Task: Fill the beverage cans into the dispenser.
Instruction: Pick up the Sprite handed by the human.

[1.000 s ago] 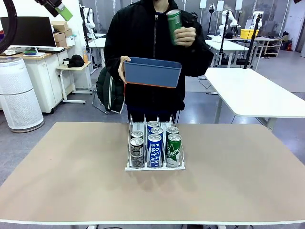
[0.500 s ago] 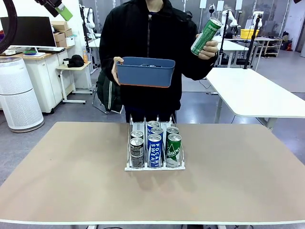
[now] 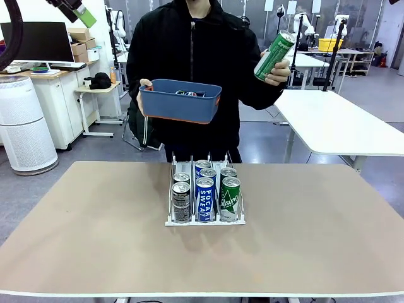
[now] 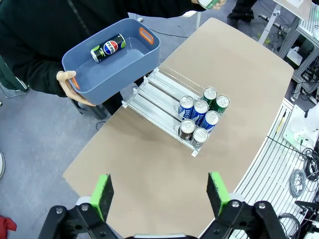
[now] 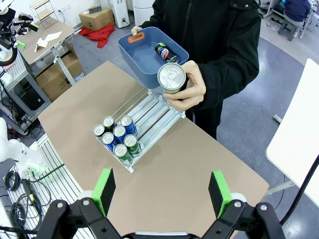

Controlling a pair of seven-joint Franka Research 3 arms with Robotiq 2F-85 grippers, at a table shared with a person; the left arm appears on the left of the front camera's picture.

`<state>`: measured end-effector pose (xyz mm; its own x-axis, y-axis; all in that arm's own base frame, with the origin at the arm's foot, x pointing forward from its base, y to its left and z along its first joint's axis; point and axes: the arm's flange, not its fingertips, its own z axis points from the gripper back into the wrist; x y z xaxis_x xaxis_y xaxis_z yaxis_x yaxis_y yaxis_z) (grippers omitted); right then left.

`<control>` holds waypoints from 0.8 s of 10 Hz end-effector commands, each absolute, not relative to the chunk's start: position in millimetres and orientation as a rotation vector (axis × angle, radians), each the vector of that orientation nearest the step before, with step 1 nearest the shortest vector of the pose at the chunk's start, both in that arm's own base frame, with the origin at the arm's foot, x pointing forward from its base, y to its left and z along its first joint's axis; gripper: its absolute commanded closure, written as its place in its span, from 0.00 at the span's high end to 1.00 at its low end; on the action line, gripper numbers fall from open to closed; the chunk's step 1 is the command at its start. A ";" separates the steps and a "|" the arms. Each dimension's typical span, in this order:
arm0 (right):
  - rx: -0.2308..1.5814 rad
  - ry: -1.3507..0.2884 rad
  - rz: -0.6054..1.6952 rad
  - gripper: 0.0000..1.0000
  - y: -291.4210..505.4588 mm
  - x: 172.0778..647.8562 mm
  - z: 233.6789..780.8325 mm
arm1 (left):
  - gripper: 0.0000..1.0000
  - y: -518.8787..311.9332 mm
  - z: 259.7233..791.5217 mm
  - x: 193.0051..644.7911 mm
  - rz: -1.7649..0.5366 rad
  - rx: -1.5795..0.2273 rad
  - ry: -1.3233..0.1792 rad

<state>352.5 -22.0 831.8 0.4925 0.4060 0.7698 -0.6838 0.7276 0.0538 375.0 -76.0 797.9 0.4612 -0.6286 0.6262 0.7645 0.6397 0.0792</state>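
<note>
The left gripper (image 4: 160, 194) and the right gripper (image 5: 162, 191) hang wide open with nothing in them, high over the table (image 3: 82, 227). Seven cans (image 3: 204, 199) stand in the dispenser (image 4: 158, 93). A person (image 3: 189, 57) behind it holds a green can (image 3: 274, 55) and a blue tub (image 3: 180, 104) with one dark can (image 4: 108, 48) inside.

A beige table (image 3: 95, 240) stands in the middle; beyond its far edge is a person in a black jacket (image 3: 189, 50), with a blue tub (image 3: 180, 104) at chest height; at left stand a white air purifier (image 3: 22, 126) and a dark monitor (image 3: 38, 41); at right, a white table (image 3: 341, 123).
</note>
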 end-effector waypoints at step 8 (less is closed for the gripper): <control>0.387 -0.820 0.677 1.00 -19.6 353.0 831.0 | 1.00 -75.4 798.2 374.4 -0.856 -0.229 -0.667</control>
